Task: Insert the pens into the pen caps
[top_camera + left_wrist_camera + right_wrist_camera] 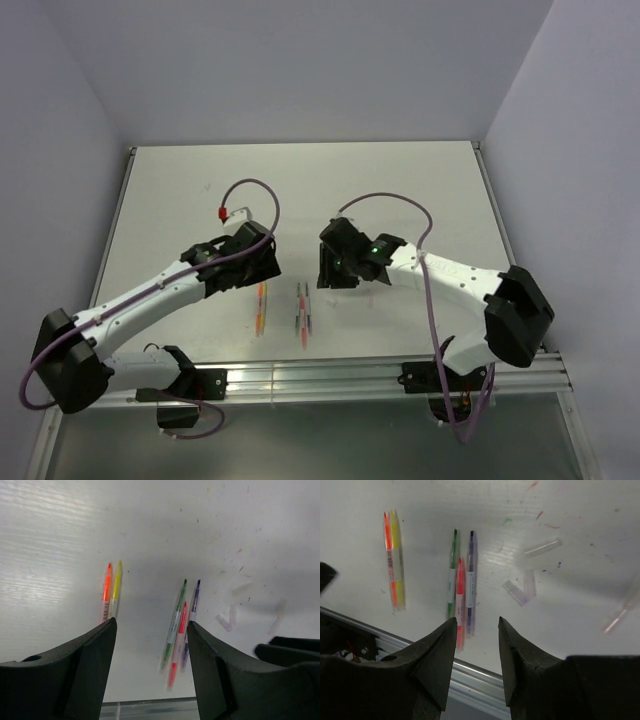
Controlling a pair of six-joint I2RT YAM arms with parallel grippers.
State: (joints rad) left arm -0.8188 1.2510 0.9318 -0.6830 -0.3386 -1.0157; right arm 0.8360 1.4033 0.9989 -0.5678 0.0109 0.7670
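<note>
**Asker:** How do your pincers stand?

**Robot:** My left pincer [152, 625] hangs above the table [60, 530], fingers spread wide, with nothing between them. My right pincer [476, 622] is spread too, and bare.

**Asker:** And the pens?

**Robot:** All five lie flat near my bases. The green pen [452, 575], red pen [460, 587] and purple pen [470, 575] lie side by side, the red one tight against the purple. The orange pen [106, 587] and yellow pen [116, 582] lie pressed together, apart from those three, on my left.

**Asker:** The caps?

**Robot:** Clear ones, loose on the table. In my right wrist view they lie right of the pens: a lone cap [542, 547], two caps [529, 582] close together in a V, and a fourth cap [619, 615], blurred, near the edge. Every cap lies apart from the pens.
</note>
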